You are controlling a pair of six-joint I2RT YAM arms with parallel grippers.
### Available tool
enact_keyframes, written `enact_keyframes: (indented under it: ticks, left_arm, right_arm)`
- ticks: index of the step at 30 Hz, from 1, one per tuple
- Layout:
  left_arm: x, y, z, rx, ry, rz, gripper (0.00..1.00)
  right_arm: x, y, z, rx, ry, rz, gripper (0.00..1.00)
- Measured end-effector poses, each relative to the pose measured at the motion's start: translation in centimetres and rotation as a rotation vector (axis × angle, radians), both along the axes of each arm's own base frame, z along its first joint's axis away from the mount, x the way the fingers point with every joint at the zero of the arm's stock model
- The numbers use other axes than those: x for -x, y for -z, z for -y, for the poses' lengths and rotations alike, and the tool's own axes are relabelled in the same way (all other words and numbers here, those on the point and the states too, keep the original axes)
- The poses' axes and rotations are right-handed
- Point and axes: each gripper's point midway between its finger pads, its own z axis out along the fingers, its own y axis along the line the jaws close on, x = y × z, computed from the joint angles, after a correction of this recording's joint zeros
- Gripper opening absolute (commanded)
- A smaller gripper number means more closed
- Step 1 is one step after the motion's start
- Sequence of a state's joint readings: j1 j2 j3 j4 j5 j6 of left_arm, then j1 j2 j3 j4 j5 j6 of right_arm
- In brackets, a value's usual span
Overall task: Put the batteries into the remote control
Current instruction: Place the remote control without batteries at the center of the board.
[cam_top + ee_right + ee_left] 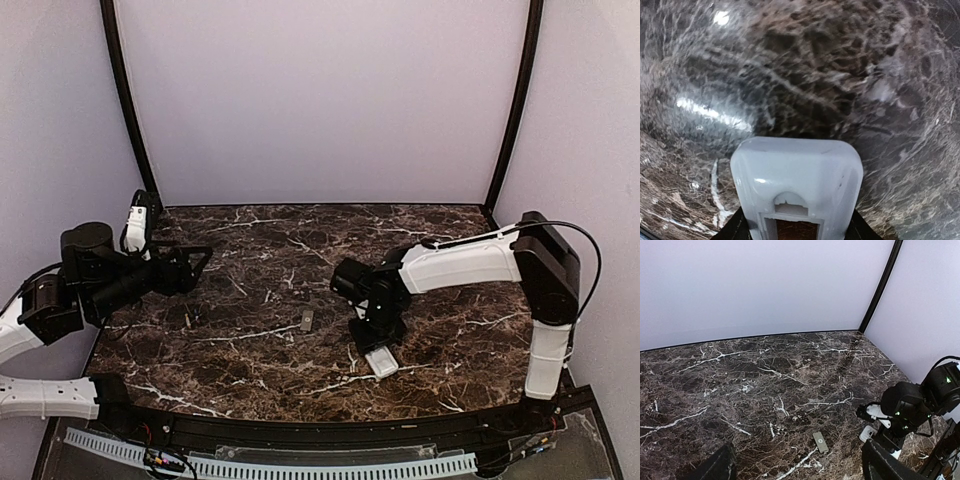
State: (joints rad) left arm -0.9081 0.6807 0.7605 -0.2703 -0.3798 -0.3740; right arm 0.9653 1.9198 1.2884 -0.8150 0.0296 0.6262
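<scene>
The remote control [797, 175] shows its plain white back, a round-cornered shell. Its battery bay is open, a rectangular cut topped by a small arched notch, dark brown inside. The right gripper [378, 340] points down with its dark jaws clamped on the remote's two long sides, and the rounded end sticks out ahead of them. Whether the remote touches the table [250, 260] cannot be told. A small grey flat piece [307, 320] lies near those jaws, apart from them. The left gripper [190, 262] hangs well away, its jaws wide apart.
</scene>
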Motion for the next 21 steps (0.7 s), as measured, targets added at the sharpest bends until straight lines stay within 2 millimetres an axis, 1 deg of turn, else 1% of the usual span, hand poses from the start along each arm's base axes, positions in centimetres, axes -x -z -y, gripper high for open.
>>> enact_keyframes:
  ticks: [3,6,9,12,14,17,21]
  left_arm:
    - [0.2,-0.4,-0.3,0.006,-0.002,0.014,0.86]
    - [0.1,-0.4,-0.3,-0.005,0.001,0.018,0.86]
    - [0.0,-0.1,-0.1,-0.022,0.004,0.015,0.86]
    - [-0.1,0.3,0.1,-0.038,0.007,0.011,0.86]
    - [-0.2,0.4,0.2,-0.05,0.009,0.01,0.86]
    - [-0.5,0.6,0.5,-0.066,0.012,0.016,0.87]
    - [-1.5,1.3,1.0,-0.109,0.002,0.006,0.88]
  right_arm:
    - [1.2,0.2,-1.6,0.018,-0.067,0.002,0.36]
    - [1.9,0.2,-2.2,0.02,-0.091,0.004,0.54]
    - [2.0,0.2,-2.3,0.016,-0.088,-0.002,0.65]
    - [2.2,0.2,-2.5,0.008,-0.089,-0.007,0.7]
    - [2.3,0.1,-2.6,0.008,-0.095,-0.007,0.71]
    - [2.6,0.0,-2.3,0.024,-0.107,-0.019,0.74]
    - [2.5,-1.1,-2.3,0.039,-0.132,-0.016,0.78]
